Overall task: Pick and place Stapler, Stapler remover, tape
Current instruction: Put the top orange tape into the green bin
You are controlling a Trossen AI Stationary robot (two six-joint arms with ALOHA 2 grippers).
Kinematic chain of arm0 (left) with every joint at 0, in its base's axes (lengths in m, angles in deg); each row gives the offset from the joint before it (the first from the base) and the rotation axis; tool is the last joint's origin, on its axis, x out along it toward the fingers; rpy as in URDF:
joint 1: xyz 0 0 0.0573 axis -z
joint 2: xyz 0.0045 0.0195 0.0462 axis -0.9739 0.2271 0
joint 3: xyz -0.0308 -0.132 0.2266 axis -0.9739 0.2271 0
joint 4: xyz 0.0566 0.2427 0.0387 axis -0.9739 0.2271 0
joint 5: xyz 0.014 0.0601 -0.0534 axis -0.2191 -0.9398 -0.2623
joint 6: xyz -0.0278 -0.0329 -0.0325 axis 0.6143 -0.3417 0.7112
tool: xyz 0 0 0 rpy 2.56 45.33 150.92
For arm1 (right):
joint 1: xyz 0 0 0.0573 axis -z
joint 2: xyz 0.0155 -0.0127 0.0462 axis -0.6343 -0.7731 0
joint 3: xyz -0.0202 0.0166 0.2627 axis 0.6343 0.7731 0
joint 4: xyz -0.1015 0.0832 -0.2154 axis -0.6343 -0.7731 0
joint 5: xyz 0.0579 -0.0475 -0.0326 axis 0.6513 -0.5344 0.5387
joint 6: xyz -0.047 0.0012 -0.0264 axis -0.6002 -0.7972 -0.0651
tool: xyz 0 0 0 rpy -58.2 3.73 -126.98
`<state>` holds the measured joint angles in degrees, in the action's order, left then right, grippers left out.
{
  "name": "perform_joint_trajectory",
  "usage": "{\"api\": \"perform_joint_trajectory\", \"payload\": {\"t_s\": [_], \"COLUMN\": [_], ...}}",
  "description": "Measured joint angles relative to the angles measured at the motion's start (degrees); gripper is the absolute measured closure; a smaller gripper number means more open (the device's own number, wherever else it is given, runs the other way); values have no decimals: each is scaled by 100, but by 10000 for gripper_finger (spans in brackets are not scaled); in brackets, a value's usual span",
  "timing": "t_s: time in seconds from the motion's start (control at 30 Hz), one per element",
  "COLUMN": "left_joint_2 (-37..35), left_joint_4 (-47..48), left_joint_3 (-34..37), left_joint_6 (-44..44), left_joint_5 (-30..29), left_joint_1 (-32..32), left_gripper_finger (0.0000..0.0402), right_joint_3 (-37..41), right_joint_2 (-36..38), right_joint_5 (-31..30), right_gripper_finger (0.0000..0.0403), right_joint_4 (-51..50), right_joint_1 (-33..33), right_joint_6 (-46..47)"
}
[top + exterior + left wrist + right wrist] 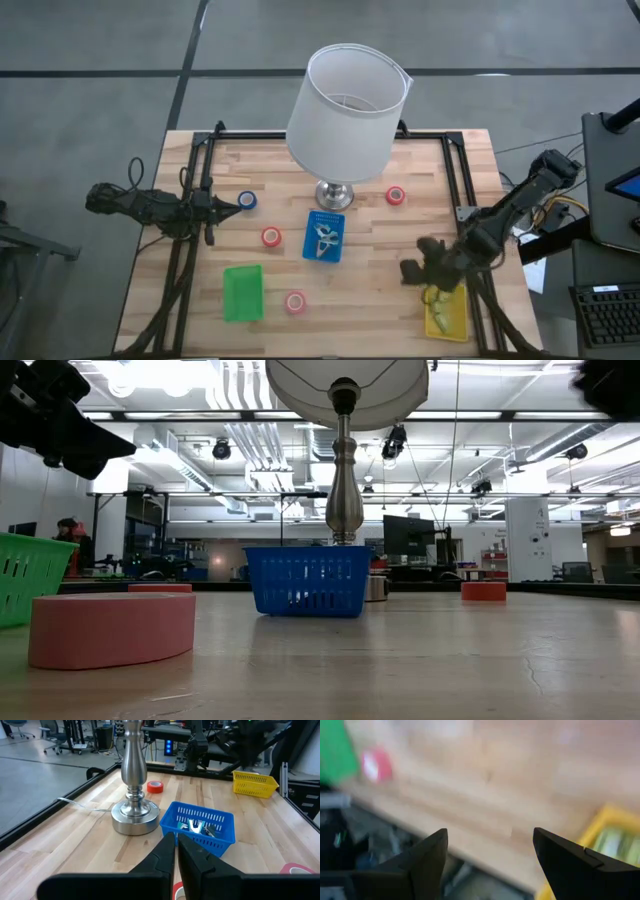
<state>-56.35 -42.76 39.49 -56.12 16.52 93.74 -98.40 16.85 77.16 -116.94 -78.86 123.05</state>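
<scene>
Three red tape rolls lie flat on the table [396, 196], [271, 237], [295, 301]. A blue tape roll [247, 201] lies by the tip of my left gripper [235, 205]. That gripper is shut [176, 852], holds nothing, and hangs above the table [55, 415]. My right gripper [412, 268] is open and empty [490, 850], beside the near-right yellow bin [447, 313], which holds green-yellow items. The blue bin [324, 236] holds metal-jawed stapler removers [197, 826]. The green bin [242, 292] stands near left.
A lamp with a large white shade [345, 110] and a metal base [331, 195] stands at the table's middle, just behind the blue bin. A black frame runs along the table's left, far and right edges [455, 180]. Bare wood lies between the bins.
</scene>
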Motion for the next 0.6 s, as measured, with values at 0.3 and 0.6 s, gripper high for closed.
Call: {"api": "perform_joint_trajectory", "payload": {"t_s": [0.3,0.6], "left_joint_2": [0,0], "left_joint_4": [-2,-4], "left_joint_3": [0,0], "left_joint_6": [-1,-2], "left_joint_5": [1,-2], "left_joint_1": [-2,0], "left_gripper_finger": [378,378], "right_joint_3": [186,341], "right_joint_2": [-4,-11], "right_joint_5": [-209,-144], "right_gripper_finger": [109,126], "right_joint_4": [-999,-1091], "right_joint_1": [2268,5141], "right_joint_6": [-951,-2747]}}
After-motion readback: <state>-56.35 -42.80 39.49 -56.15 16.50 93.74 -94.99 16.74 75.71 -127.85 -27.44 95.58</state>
